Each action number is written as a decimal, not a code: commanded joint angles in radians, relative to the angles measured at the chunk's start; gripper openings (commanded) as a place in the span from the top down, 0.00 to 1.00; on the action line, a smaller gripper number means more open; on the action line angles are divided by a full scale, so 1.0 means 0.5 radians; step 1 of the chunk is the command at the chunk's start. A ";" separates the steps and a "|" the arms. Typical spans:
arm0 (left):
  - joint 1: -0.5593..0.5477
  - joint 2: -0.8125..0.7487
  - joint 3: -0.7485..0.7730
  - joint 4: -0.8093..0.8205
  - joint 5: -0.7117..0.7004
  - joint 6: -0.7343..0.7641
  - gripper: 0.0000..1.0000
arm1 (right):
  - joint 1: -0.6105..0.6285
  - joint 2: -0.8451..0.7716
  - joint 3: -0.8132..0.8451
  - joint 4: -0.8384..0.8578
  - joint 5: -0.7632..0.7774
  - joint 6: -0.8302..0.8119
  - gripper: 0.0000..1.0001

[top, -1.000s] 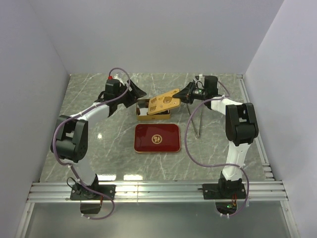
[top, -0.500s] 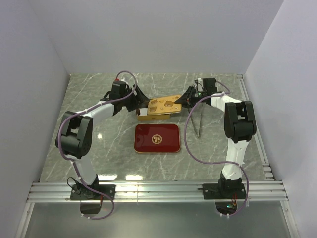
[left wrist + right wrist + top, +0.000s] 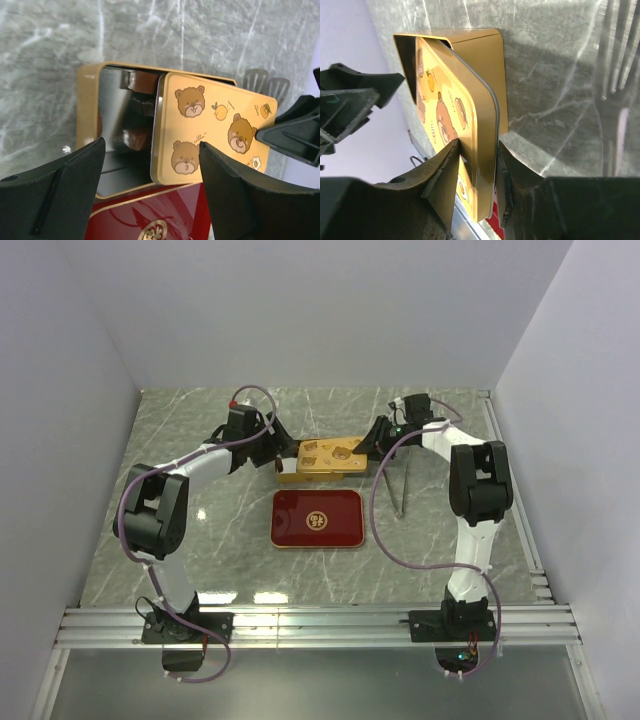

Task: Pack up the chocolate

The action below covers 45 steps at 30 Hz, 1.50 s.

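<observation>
Right fingers (image 3: 440, 186) clamped on bear-print lid (image 3: 216, 131), left fingers (image 3: 56, 194) spread wide at gold tin (image 3: 88, 111), chocolate (image 3: 135, 138) inside, just beyond them

Top cam sits high, well back from the gold tin (image 3: 310, 475) on the robot's side, looking down & fwd. Cam on left gripper (image 3: 151, 145) hangs close above the tin, facing down. Cam on right gripper (image 3: 477, 144) is close beside it, edge-on to its lid (image 3: 440, 120). All 3 share the tin.

Gold tin (image 3: 308, 478) on grey marble tabletop (image 3: 220, 540), bear-print lid (image 3: 215, 135) askew over it. Red tray (image 3: 318, 519) just nearer. Metal tongs (image 3: 401, 485) right.
</observation>
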 commanded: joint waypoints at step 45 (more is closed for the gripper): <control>-0.012 0.112 -0.016 0.020 0.018 -0.017 0.24 | 0.359 0.318 0.642 -0.468 0.526 -0.166 0.51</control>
